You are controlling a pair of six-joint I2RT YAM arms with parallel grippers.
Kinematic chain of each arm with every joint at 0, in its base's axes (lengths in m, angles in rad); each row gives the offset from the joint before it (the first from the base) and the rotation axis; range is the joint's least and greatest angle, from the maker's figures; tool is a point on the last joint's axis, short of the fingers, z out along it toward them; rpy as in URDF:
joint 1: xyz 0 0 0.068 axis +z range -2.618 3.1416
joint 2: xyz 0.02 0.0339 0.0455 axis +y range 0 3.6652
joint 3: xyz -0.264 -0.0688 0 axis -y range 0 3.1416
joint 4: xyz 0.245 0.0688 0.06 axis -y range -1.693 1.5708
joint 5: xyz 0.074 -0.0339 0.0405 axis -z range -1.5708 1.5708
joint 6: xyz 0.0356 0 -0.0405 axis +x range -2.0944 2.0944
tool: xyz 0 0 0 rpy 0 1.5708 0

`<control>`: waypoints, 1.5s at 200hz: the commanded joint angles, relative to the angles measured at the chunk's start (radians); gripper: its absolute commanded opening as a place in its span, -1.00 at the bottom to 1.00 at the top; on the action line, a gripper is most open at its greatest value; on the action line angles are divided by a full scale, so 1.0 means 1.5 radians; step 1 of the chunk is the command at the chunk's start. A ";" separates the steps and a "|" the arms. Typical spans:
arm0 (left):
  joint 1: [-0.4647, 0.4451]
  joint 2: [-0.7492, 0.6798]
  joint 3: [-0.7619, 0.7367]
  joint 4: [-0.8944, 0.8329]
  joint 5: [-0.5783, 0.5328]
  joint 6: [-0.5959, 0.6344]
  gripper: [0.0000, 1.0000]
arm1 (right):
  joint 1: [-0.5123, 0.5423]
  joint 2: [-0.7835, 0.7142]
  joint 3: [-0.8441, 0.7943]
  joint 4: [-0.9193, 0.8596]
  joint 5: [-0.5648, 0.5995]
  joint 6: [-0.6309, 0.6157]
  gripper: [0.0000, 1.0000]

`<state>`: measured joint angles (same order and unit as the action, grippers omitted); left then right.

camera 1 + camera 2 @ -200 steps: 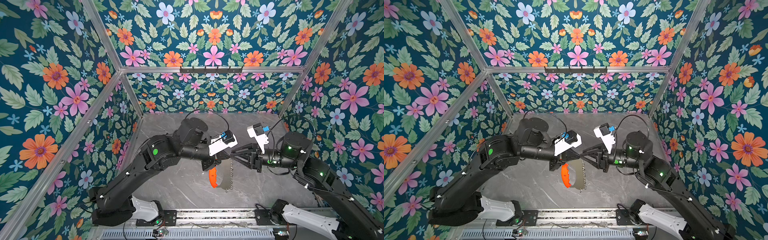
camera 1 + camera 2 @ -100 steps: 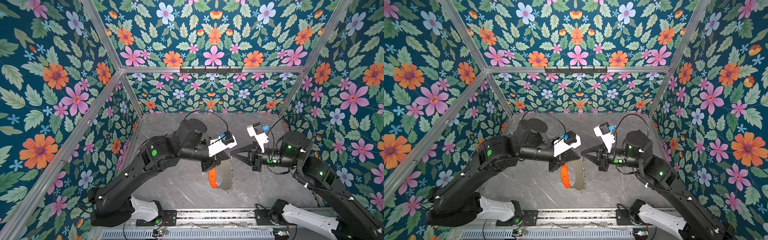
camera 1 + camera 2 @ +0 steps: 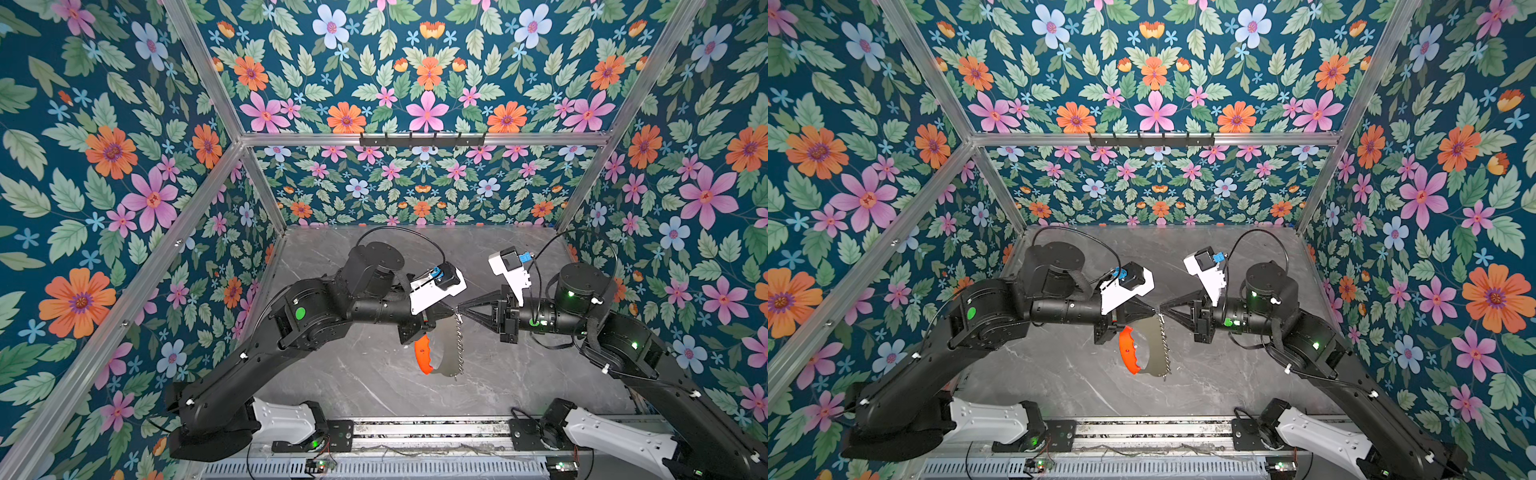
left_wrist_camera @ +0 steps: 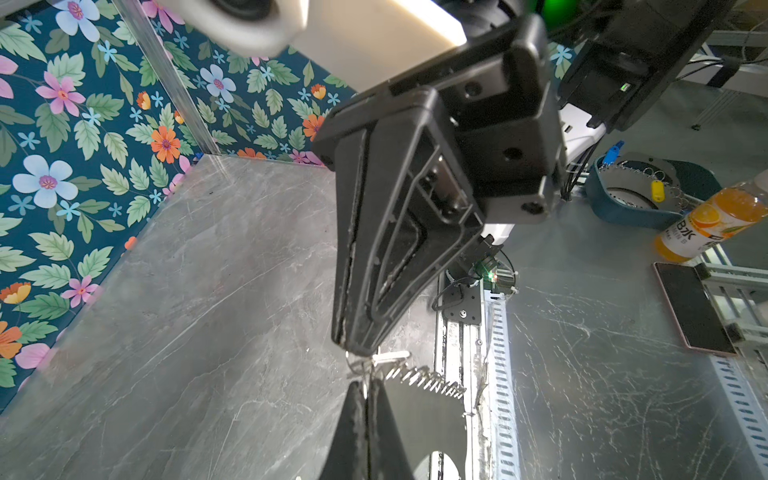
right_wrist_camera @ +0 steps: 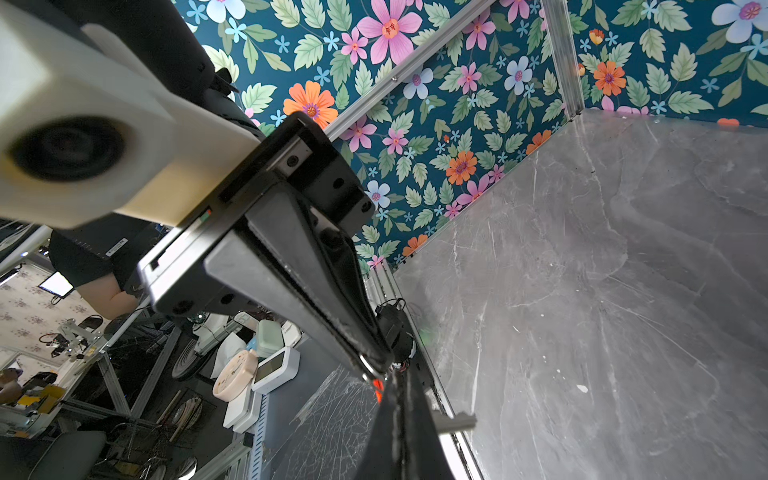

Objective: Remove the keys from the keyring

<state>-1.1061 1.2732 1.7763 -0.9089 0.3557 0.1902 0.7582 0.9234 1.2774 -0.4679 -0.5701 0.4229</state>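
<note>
The keyring [image 3: 445, 347] [image 3: 1152, 345] is a grey crescent plate with a red inner strip [image 3: 422, 353] and a fringe of silver loops [image 4: 424, 380]. It hangs above the table from my left gripper [image 3: 452, 309] [image 3: 1153, 309] [image 4: 365, 384], which is shut on its top corner. My right gripper [image 3: 460, 309] [image 3: 1161, 308] [image 5: 397, 376] meets it tip to tip and is shut. The key [image 4: 390, 356] [image 5: 455, 422], a small silver-grey bar, sticks out sideways from between the right fingers, at the topmost loop.
The grey marble table [image 3: 374, 374] is walled by floral panels on three sides, with a hook rail [image 3: 422, 139] on the back wall. Beyond the front rail [image 3: 415, 428], the left wrist view shows a teal tray [image 4: 623, 212], an orange drink bottle [image 4: 706, 224] and a phone [image 4: 694, 307].
My right gripper's jaws, open a second ago, have shut at the top of the keyring. The left gripper still holds the hanging plate in much the same place.
</note>
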 commanded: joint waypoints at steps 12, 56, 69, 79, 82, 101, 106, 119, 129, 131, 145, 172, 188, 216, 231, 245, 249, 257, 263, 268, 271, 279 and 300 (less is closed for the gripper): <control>-0.001 -0.001 0.002 0.068 0.018 0.007 -1.00 | 0.000 0.002 0.015 -0.051 0.030 -0.003 -0.85; 0.000 0.015 0.013 0.045 0.003 0.007 -1.00 | -0.001 -0.033 0.043 -0.067 0.051 -0.055 -0.38; -0.001 0.015 0.014 0.045 0.002 0.007 -1.00 | 0.000 -0.045 0.045 -0.054 0.039 -0.068 -0.35; 0.000 0.013 0.014 0.045 0.004 0.007 -1.00 | -0.001 -0.048 0.045 -0.039 0.022 -0.077 -0.34; 0.000 0.013 0.013 0.045 0.005 0.007 -1.00 | 0.000 -0.048 0.046 -0.034 0.016 -0.079 -0.33; 0.000 0.012 0.013 0.049 0.015 0.008 -1.00 | -0.001 -0.027 0.053 -0.020 -0.034 -0.086 -0.42; -0.001 0.012 0.012 0.050 0.017 0.009 -1.00 | 0.000 -0.020 0.054 -0.020 -0.039 -0.088 -0.44; -0.001 0.012 0.012 0.050 0.029 0.009 -1.00 | 0.000 -0.012 0.053 -0.009 -0.047 -0.089 -0.44; -0.001 0.012 0.012 0.049 0.037 0.011 -1.00 | 0.000 -0.006 0.055 -0.007 -0.052 -0.091 -0.45; -0.001 0.011 0.012 0.049 0.038 0.011 -1.00 | -0.001 -0.006 0.055 -0.007 -0.054 -0.091 -0.46; -0.001 0.010 0.012 0.047 0.045 0.013 -1.00 | 0.000 0.002 0.056 -0.007 -0.064 -0.094 -0.54; -0.001 0.009 0.014 0.045 0.056 0.013 -1.00 | 0.000 0.003 0.047 0.004 -0.075 -0.086 -0.55; -0.001 0.007 0.013 0.045 0.055 0.014 -1.00 | 0.000 0.003 0.043 0.004 -0.080 -0.086 -0.56; 0.000 0.004 0.012 0.047 0.054 0.014 -1.00 | 0.000 0.001 0.036 0.006 -0.088 -0.083 -0.63; -0.001 0.002 0.011 0.049 0.053 0.012 -1.00 | -0.001 -0.004 0.029 0.010 -0.088 -0.079 -0.76; -0.001 0.001 0.011 0.051 0.053 0.011 -1.00 | -0.001 -0.006 0.026 0.011 -0.087 -0.077 -0.79; 0.000 0.001 0.011 0.051 0.053 0.011 -1.00 | 0.000 -0.006 0.025 0.012 -0.086 -0.077 -0.80; -0.001 0.001 0.011 0.051 0.054 0.011 -1.00 | 0.000 -0.007 0.023 0.014 -0.085 -0.075 -0.83; -0.001 0.001 0.011 0.051 0.054 0.011 -1.00 | 0.000 -0.007 0.022 0.016 -0.082 -0.075 -0.86; 0.000 0.002 0.012 0.052 0.054 0.009 -1.00 | -0.001 -0.007 0.022 0.016 -0.081 -0.074 -0.89; 0.000 0.002 0.012 0.052 0.054 0.009 -1.00 | -0.001 -0.006 0.022 0.016 -0.081 -0.074 -0.89; -0.001 0.002 0.012 0.053 0.055 0.009 -1.00 | -0.001 -0.005 0.022 0.016 -0.082 -0.074 -0.88; -0.001 0.001 0.012 0.053 0.056 0.009 -1.00 | 0.000 -0.002 0.022 0.021 -0.087 -0.072 -0.76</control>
<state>-1.1072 1.2778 1.7920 -0.8833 0.4343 0.2077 0.7563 0.9165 1.3109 -0.4595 -0.6815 0.3031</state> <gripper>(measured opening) 0.054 0.110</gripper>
